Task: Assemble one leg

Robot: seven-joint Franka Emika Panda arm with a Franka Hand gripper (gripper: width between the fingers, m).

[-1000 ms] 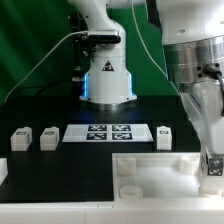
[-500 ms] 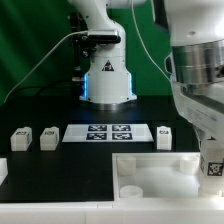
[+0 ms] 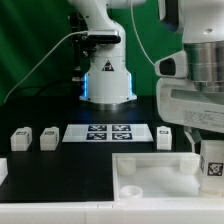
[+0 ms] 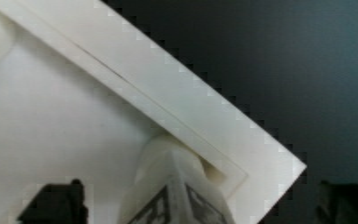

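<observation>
A white leg (image 3: 212,164) with a black-and-white tag stands upright at a corner of the big white rimmed panel (image 3: 150,172), at the exterior view's right. My gripper (image 3: 211,150) is straight above it and straddles it. In the wrist view the leg (image 4: 176,188) runs down between two dark fingers (image 4: 51,202), with a gap on each side. The jaws are open and not pressing on the leg. The panel's corner (image 4: 194,110) lies below it. Three more legs lie on the black table (image 3: 21,139), (image 3: 49,138), (image 3: 165,137).
The marker board (image 3: 108,133) lies flat behind the panel. The arm's base (image 3: 107,80) stands at the back centre. A white part (image 3: 3,170) shows at the exterior view's left edge. A round knob (image 3: 131,189) sits inside the panel.
My hand has turned and come to fill more of the exterior view's right side. The leg with the tag has stayed in the same place on the panel.
</observation>
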